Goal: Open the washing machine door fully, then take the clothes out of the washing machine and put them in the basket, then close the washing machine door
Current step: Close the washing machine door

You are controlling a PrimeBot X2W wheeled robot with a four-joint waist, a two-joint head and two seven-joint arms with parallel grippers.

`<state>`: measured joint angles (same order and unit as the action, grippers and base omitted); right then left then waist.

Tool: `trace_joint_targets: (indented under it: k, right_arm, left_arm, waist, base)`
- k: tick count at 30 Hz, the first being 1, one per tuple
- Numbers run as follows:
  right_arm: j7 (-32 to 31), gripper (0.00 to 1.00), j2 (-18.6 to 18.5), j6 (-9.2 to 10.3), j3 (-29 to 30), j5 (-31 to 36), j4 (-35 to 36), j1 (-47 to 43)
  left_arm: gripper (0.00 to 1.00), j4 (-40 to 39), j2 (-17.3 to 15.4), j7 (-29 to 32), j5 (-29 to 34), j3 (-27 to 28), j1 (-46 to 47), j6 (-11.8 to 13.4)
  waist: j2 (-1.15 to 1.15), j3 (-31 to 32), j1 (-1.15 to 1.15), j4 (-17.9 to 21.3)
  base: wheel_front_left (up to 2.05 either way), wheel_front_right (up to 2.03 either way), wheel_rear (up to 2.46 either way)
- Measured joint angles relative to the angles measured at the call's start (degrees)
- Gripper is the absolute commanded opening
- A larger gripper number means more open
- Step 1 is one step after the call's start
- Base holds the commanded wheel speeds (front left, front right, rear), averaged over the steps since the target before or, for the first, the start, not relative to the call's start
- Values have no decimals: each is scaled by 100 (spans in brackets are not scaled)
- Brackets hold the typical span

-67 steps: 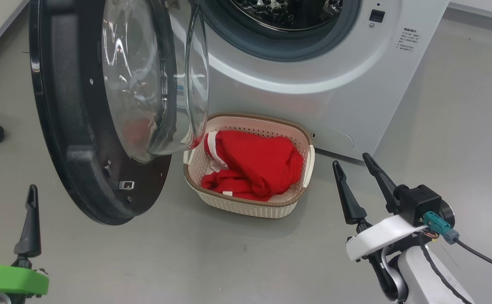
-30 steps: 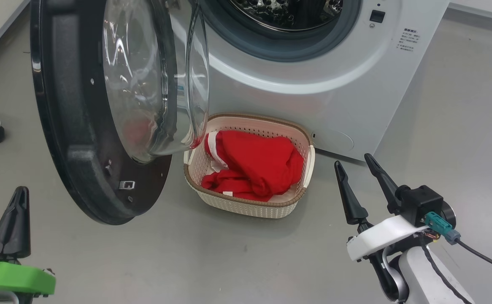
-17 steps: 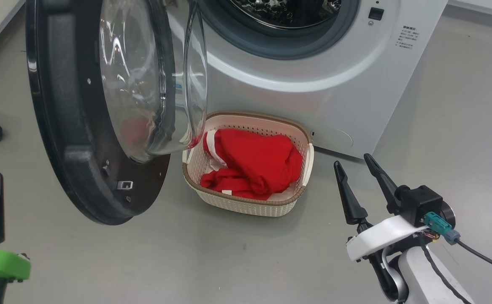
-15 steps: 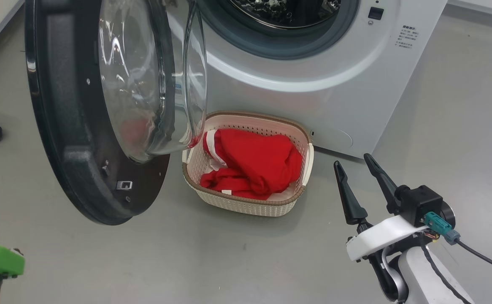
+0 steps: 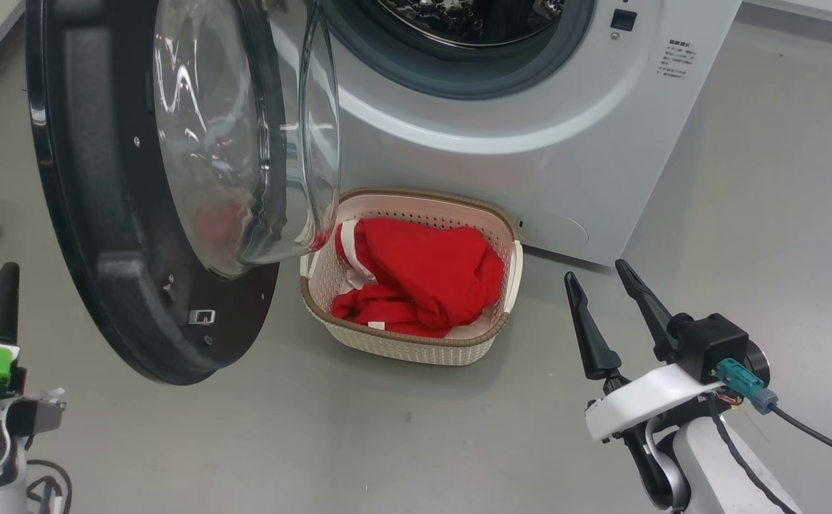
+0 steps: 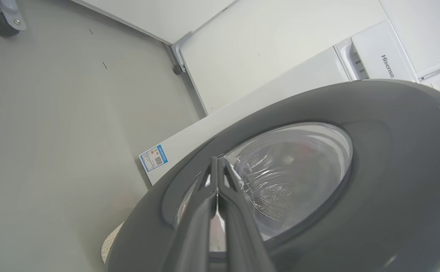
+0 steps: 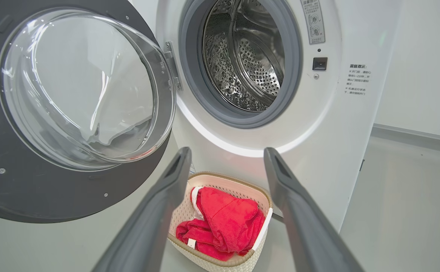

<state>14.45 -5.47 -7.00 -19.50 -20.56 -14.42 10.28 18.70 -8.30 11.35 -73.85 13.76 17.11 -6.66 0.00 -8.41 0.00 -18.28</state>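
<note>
Clothes point(image 5: 423, 278) lie in the basket point(image 5: 416, 350); the left gripper point(image 6: 217, 177) — jaws together — should press the washing machine door point(image 5: 102, 235) shut from its left face, swinging clear of the open-jawed right gripper point(image 5: 594, 270).

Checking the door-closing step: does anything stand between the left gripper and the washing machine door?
Nothing visible does. The shut left gripper points at the outer face of the washing machine door; no object lies between them. Contact is unclear.

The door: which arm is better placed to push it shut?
Left. The left gripper, shut, points at the outer face of the door, ready to push. The right gripper is open to the right of the basket, away from the door.
</note>
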Motion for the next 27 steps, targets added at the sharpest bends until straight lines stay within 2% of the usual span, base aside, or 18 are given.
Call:
trace_joint_targets:
  k: [4,8,16,20,27]
  right_arm:
    - [0,100,0,0,-2,0,-1,0]
    - [0,100,1,0,-14,0,-2,-1]
    - [0,100,2,0,-62,0,-8,-2]
    - [0,100,1,0,-101,0,-15,-4]
    - [0,100,4,0,-160,0,-24,-8]
  left_arm:
    - [0,115,15,671,-681,156,159,252]
    - [0,120,23,1161,-1110,276,252,495]
    - [0,81,92,2094,-1768,202,266,817]
    - [0,3,132,2457,-1880,105,266,942]
    - [0,-269,164,3045,-2256,73,234,998]
  waist:
    - [0,15,0,20]
    - [0,37,0,29]
    - [0,81,0,25]
    - [0,104,0,16]
    - [0,96,0,51]
  base:
    - [0,0,0]
    - [0,0,0]
    - [0,0,0]
    - [0,0,0]
    - [0,0,0]
